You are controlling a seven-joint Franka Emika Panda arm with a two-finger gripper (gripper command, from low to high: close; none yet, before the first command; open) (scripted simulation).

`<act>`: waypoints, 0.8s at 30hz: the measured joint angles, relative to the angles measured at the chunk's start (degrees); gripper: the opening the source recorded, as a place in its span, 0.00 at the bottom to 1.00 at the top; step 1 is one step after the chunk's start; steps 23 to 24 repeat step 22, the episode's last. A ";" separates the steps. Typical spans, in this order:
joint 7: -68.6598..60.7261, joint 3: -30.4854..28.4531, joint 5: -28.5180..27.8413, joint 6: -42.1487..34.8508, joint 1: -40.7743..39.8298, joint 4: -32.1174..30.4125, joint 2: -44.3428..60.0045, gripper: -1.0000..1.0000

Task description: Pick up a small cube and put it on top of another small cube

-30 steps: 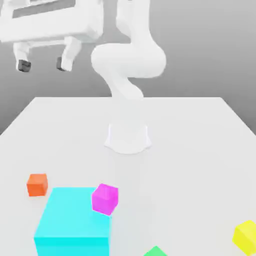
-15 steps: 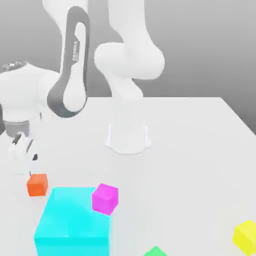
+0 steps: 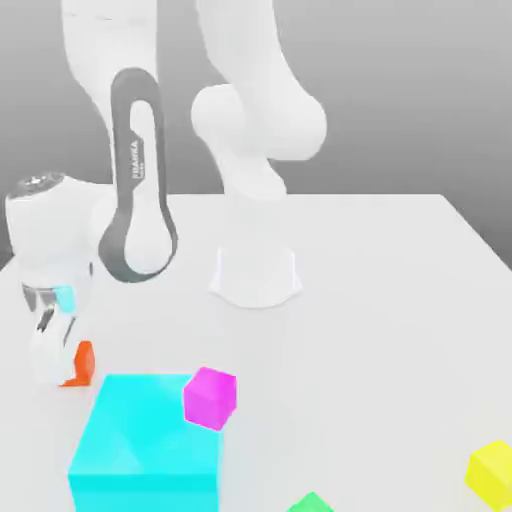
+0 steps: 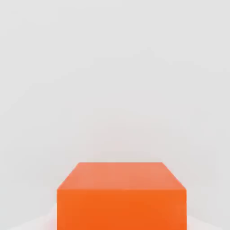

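Observation:
A small orange cube [image 3: 82, 362] rests on the white table [image 3: 380, 300] near the exterior view's left edge. My gripper [image 3: 60, 368] has come down onto it, and the white hand covers most of the cube's left half. The hand view looks down at the orange cube [image 4: 121, 197] from very close. The gripper is shut around this cube, which still sits on the table. A small magenta cube [image 3: 210, 397] lies a short way to the exterior view's right of the hand.
A large cyan cube [image 3: 145, 445] stands just in front of the orange cube, touching or overlapping the magenta one in this view. A yellow cube [image 3: 492, 472] and a green cube [image 3: 312, 503] lie at the front right. The arm's base [image 3: 256, 275] stands mid-table.
The arm swung down from high at the upper left to the orange cube. The hand lowered over the cube and the gripper went from open to shut.

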 joint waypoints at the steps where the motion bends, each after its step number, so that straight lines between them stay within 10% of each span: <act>1: 1.20 -0.68 -1.62 -1.60 0.30 -0.42 -2.05 0.00; 13: -13.86 11.49 -5.66 -27.31 20.63 6.59 -20.96 0.00; 18: -15.59 13.60 -6.54 -20.94 22.82 5.86 -15.26 0.00; 19: -15.51 13.61 -6.69 -19.49 22.90 5.59 -14.08 1.00; 24: -15.51 13.60 -6.69 -19.49 22.90 5.59 -14.08 1.00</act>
